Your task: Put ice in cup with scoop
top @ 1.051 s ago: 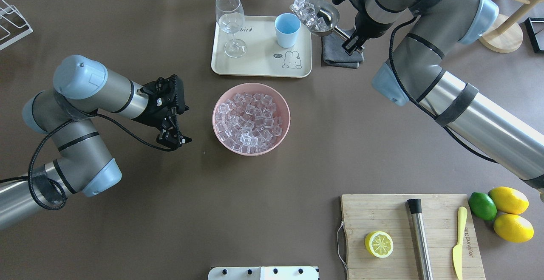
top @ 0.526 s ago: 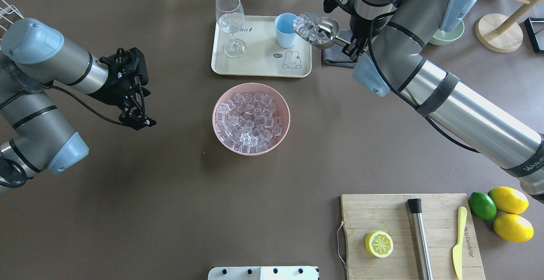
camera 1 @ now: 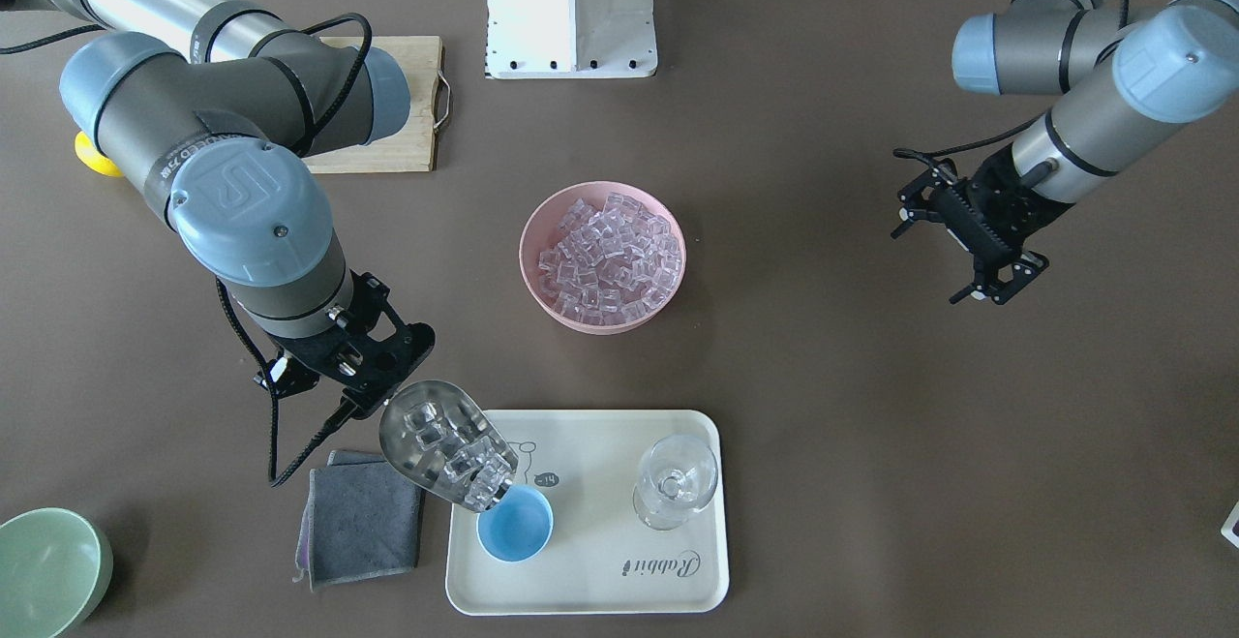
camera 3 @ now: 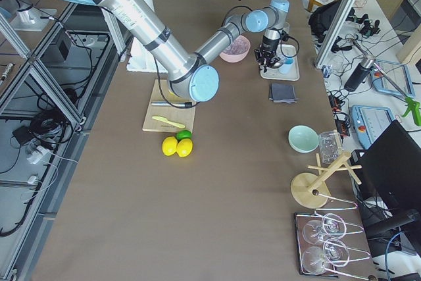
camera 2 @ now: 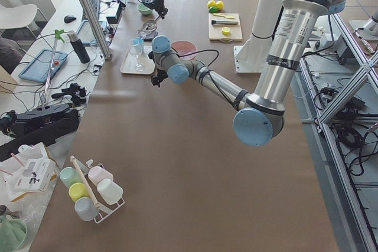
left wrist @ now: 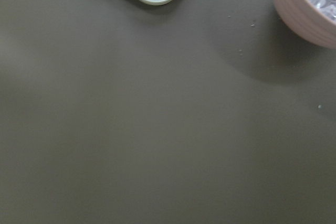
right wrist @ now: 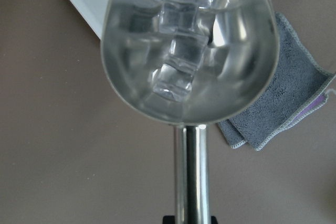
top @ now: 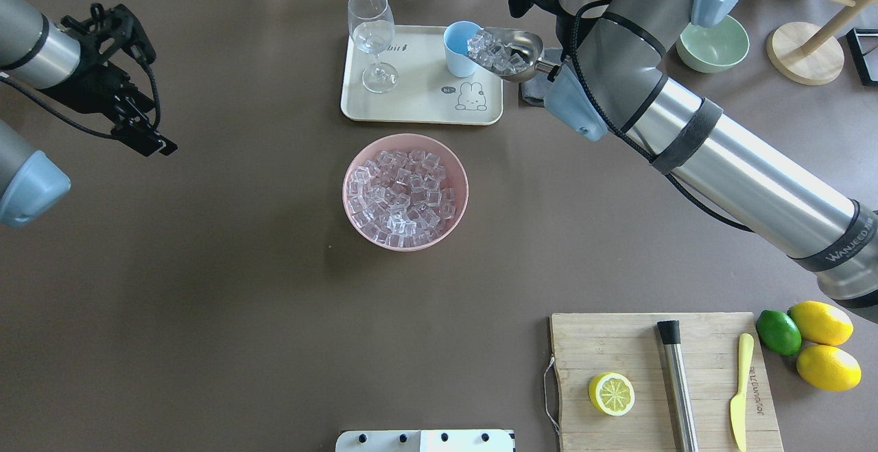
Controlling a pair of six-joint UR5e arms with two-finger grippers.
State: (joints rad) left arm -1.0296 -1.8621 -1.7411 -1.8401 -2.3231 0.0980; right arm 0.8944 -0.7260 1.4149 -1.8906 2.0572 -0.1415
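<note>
Right end effector [camera 1: 368, 401] clenched on scoop [camera 1: 405, 433] handle; scoop lip overhangs cup [camera 1: 518, 530] rim, ice [camera 1: 463, 467] crowding edge.

Light-blue cup [top: 458, 51] on a cream tray [top: 418, 95] printed with a rabbit; shiny silver scoop [top: 525, 47], clear ice [top: 488, 53], pink bowl [top: 345, 195], grey cloth [camera 1: 363, 517]

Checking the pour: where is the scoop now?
In the overhead view the scoop hangs top centre-right, its mouth at the cup's rim, above the tray's right edge.
</note>
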